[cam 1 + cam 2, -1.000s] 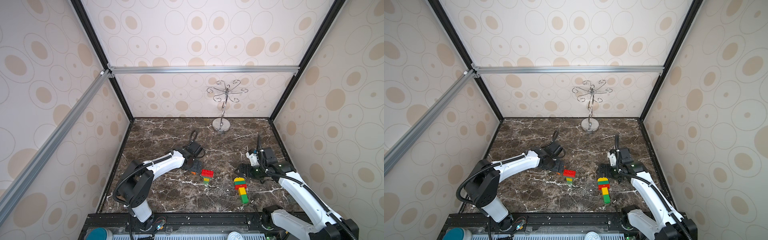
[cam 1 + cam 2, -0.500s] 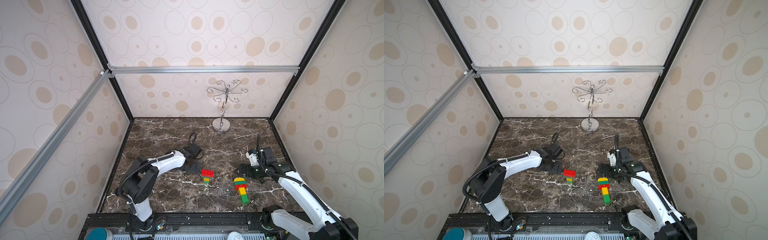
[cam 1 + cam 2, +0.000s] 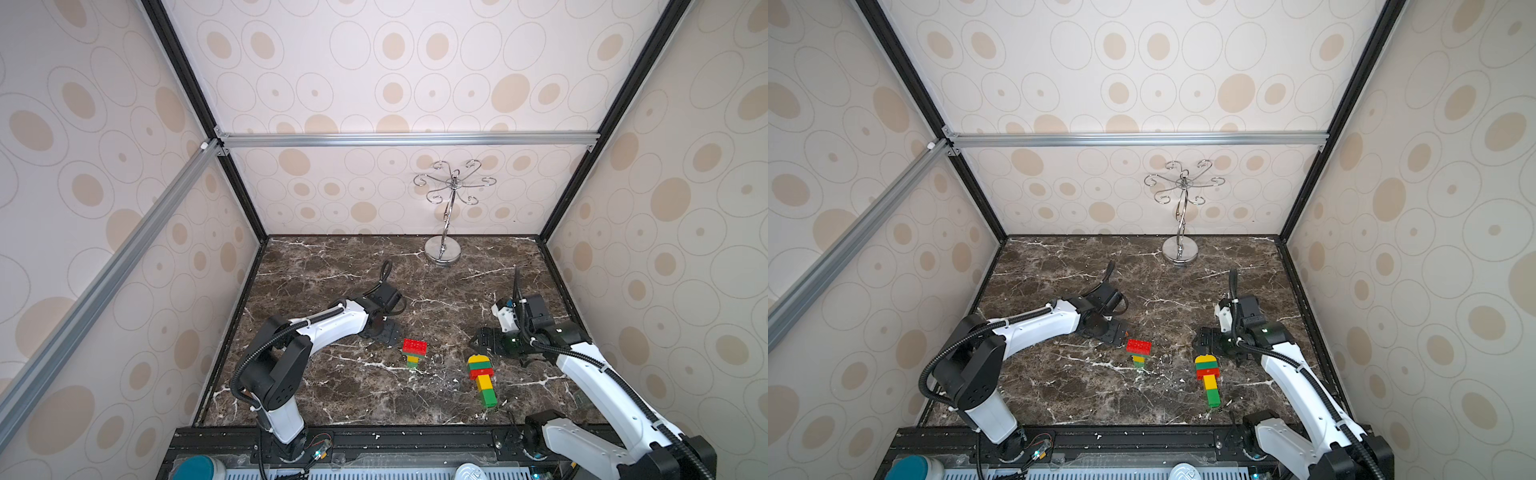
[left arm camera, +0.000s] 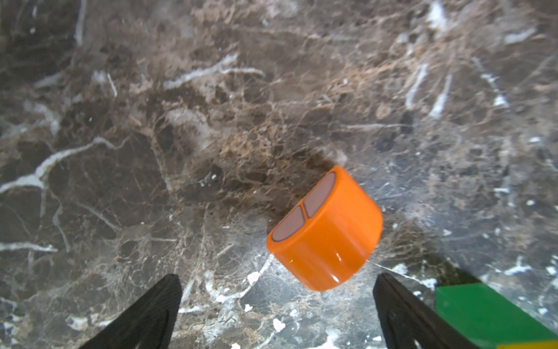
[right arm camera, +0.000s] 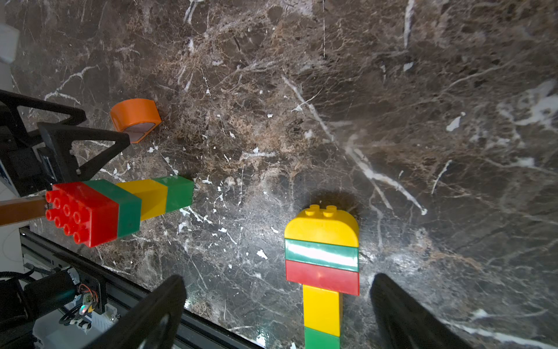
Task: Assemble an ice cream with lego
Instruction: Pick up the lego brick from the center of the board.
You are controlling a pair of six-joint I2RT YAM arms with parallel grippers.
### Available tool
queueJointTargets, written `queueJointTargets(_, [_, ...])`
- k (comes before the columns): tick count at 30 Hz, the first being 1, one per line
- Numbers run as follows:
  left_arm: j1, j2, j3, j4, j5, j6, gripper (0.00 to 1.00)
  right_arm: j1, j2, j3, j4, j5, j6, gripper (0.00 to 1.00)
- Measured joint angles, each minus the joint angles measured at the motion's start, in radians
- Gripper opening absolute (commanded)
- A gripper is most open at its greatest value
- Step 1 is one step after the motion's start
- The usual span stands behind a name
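Dark brown marbled desk (image 3: 332, 270) with two robot arms, described from front edge to rear wall.

Nearest the front lies a finished lego stack (image 3: 482, 380) (image 3: 1208, 380) (image 5: 322, 266), flat on the desk right of centre. Its parts run from a green brick at the near end through yellow, red and green bricks to a yellow half-round domed piece at the far end.

Just behind that dome is the right gripper (image 3: 478, 341) (image 3: 1200, 338) (image 5: 277, 277). Its fingers are spread wide and empty, and in the right wrist view neither finger touches the stack.

Left of centre stands a second lego stack (image 3: 413, 352) (image 3: 1138, 351) (image 5: 120, 205). It is upright, with a red oblong studded brick on top, then green, yellow and green bricks down to the desk.

Just behind and left of it is the left gripper (image 3: 390, 336) (image 3: 1115, 330) (image 4: 277, 276), low over the desk, its fingers likewise spread and holding nothing.

An orange half-round domed lego piece (image 4: 324, 229) (image 5: 136, 116) (image 3: 1126, 333) lies on the desk just beyond those fingertips. It is apart from both fingers, with its flat underside turned sideways.

At the rear, near the back wall, stands a silver metal stand with curled hooks (image 3: 444, 249) (image 3: 1179, 249), well apart from the lego.
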Motion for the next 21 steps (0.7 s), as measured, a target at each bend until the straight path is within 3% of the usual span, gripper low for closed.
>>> queueJointTargets(8, [0.002,0.002,0.005,0.05,0.043,0.094,0.8,0.0,0.0,0.0,0.0,0.0,0.0,0.98])
queueJointTargets(21, [0.012,0.063,0.043,0.057,0.096,0.144,0.77,0.0,0.0,0.0,0.0,0.0,0.0,0.98])
